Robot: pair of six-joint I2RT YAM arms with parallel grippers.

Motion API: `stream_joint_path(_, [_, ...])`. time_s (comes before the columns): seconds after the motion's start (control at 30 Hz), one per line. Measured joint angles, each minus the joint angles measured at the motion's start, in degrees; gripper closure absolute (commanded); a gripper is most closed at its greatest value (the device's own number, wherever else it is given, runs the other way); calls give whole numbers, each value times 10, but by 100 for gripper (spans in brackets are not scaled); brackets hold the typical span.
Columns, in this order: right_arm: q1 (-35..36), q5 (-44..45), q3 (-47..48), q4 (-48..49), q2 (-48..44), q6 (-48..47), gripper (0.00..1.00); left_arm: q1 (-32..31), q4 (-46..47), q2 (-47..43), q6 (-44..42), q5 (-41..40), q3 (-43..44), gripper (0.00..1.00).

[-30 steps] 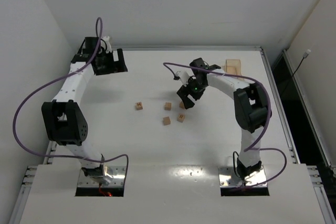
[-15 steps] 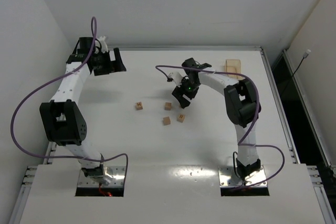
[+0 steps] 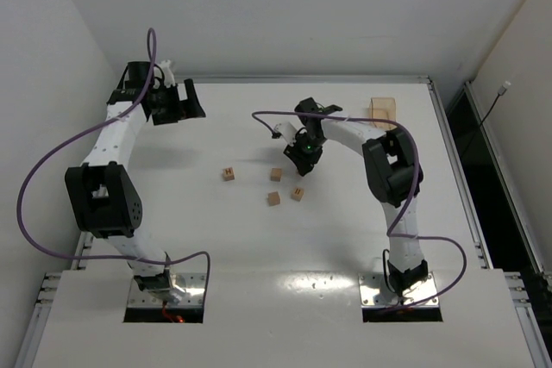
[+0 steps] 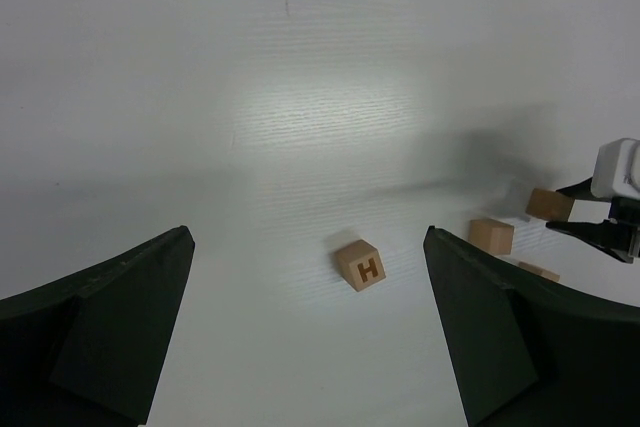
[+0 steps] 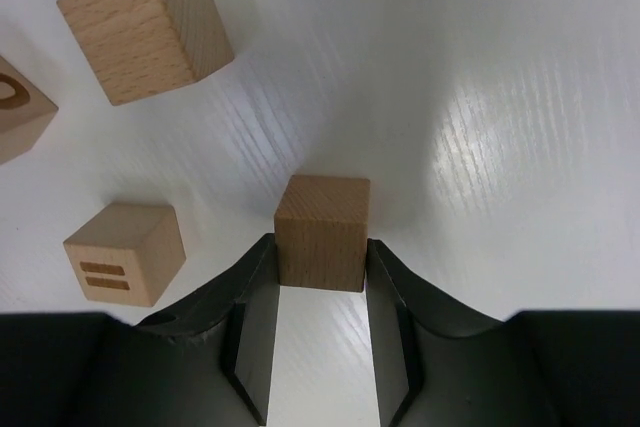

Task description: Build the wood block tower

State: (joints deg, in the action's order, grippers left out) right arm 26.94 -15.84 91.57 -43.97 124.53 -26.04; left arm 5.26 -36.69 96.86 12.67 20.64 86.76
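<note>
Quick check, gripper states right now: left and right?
Left gripper: open, holding nothing.
Right gripper: closed on a wood block.

The left arm point(image 3: 112, 148) is stretching along the left edge toward the far-left corner, the left gripper point(image 3: 185, 101) hanging with jaws spread wide. The right arm point(image 3: 392, 170) is bending toward the table's middle, the right gripper point(image 3: 302, 161) pinching 1 block point(image 5: 322, 232) between its fingers.

Right gripper point(image 5: 320, 252): clamped on plain block point(image 5: 322, 222), centre.
Second plain block point(image 5: 145, 32): 11 o'clock.
Two-bar block point(image 5: 125, 252): 9 o'clock.
Marked block point(image 5: 20, 117): 10 o'clock, cropped.
</note>
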Motion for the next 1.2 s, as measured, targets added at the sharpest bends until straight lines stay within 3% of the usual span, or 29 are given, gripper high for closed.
stream_joint_path(0.13, [3, 0, 0, -6, 0, -13, 93, 0, 0, 0, 0, 3, 0, 0])
stream_joint_path(0.43, [10, -11, -18, -60, -74, -130, 96, 0, 1, 2, 0, 25, -12, 0])
stream_joint_path(0.7, [33, -38, 139, -196, -72, -213, 96, 0, -1, 2, -5, 26, -12, 0])
stream_joint_path(1.2, [74, -51, 179, -242, 28, -183, 96, 0, -11, 15, -9, 25, -10, 0])
